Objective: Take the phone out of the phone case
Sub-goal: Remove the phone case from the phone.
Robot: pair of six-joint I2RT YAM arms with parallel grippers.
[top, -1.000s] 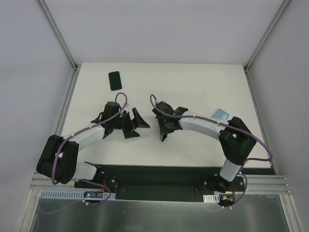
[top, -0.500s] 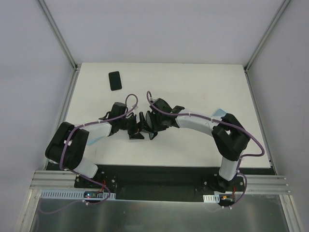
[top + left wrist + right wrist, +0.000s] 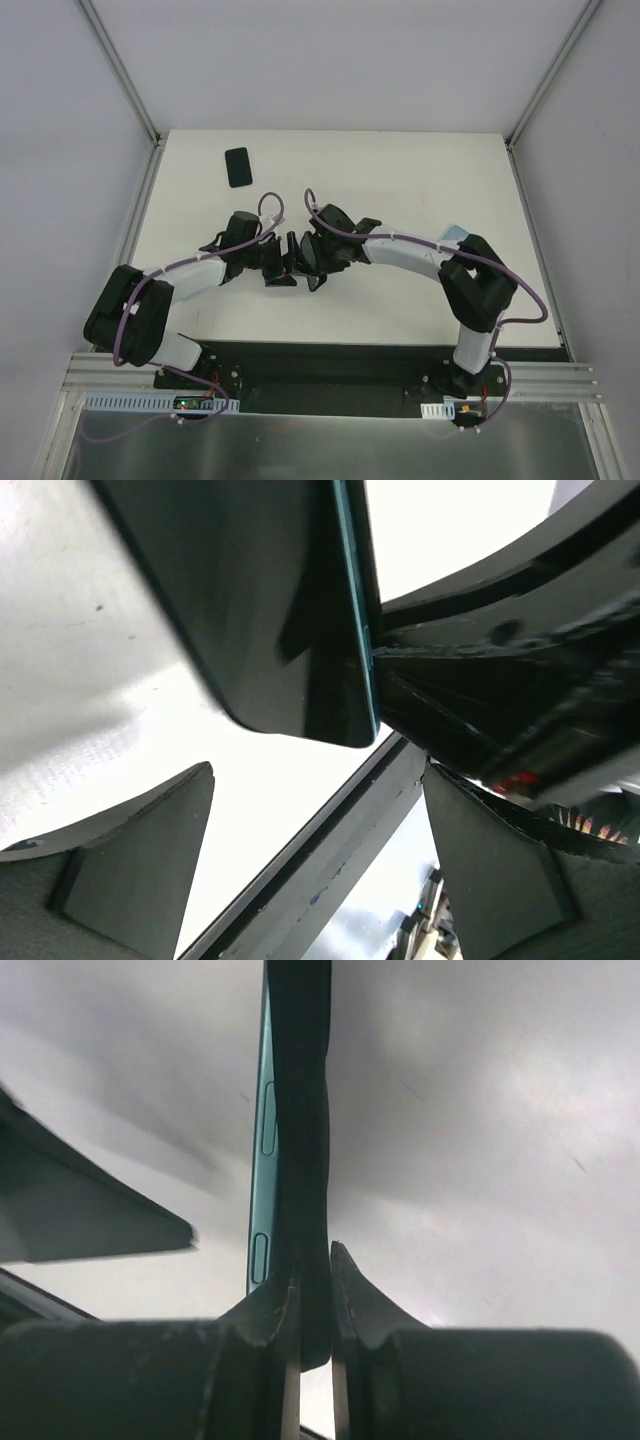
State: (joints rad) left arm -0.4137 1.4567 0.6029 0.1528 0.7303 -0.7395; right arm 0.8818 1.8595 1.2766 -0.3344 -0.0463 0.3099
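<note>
Looking from above, you see both arms meet over the table, with the phone held on edge between them. Left wrist: your left gripper stands wide, fingers clear of the phone's rounded corner. Right wrist: the right gripper is pinched on the black phone case, teal phone edge alongside. Expect a stiff, slick slab in a springy shell, so peel at a corner lip.
</note>
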